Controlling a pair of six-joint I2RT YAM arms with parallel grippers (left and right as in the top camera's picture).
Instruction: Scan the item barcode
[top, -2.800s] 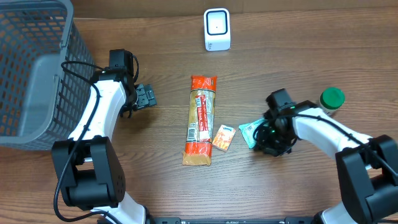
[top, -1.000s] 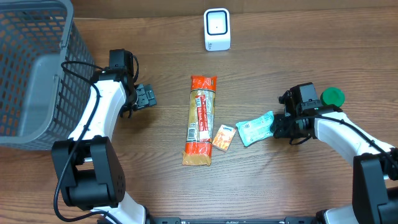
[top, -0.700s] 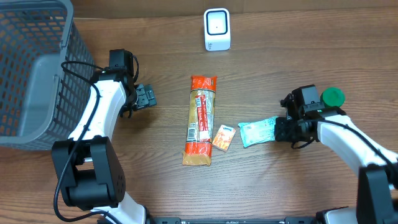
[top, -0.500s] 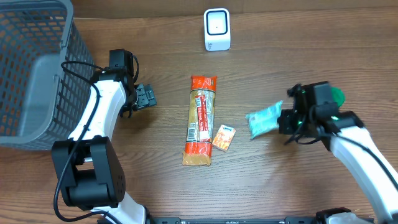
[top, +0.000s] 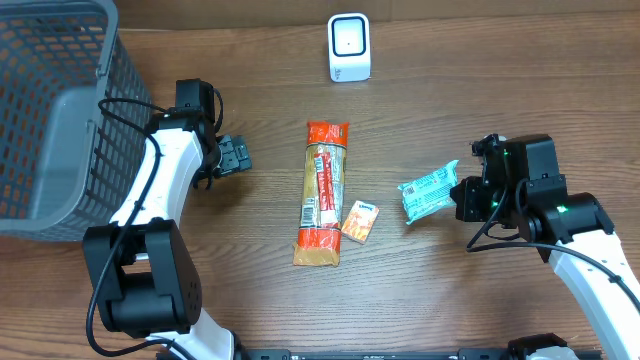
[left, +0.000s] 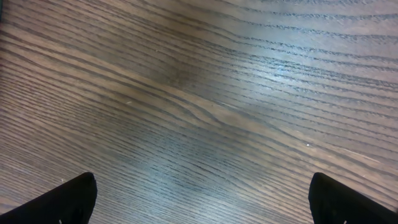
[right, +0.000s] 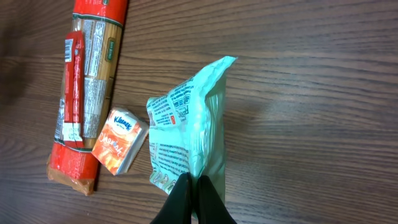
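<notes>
A mint-green snack packet (top: 430, 191) hangs above the table at the right, pinched at its edge by my right gripper (top: 462, 197). In the right wrist view the two black fingers (right: 194, 200) are pressed together on the packet (right: 189, 130), its printed side showing. The white barcode scanner (top: 349, 47) stands at the table's far middle. My left gripper (top: 236, 155) is at the left of the table, near the basket. Its jaws are wide open over bare wood, with only its fingertips (left: 68, 198) showing in the left wrist view.
A long red and orange pasta pack (top: 324, 192) and a small orange Kleenex tissue pack (top: 360, 220) lie in the middle; both show in the right wrist view, the pasta pack (right: 86, 93) and the tissue pack (right: 120, 140). A grey wire basket (top: 55, 110) stands at the far left.
My right gripper closed on the green packet and lifted it off the table, moving slightly right and toward the far side. The left arm has not moved.
</notes>
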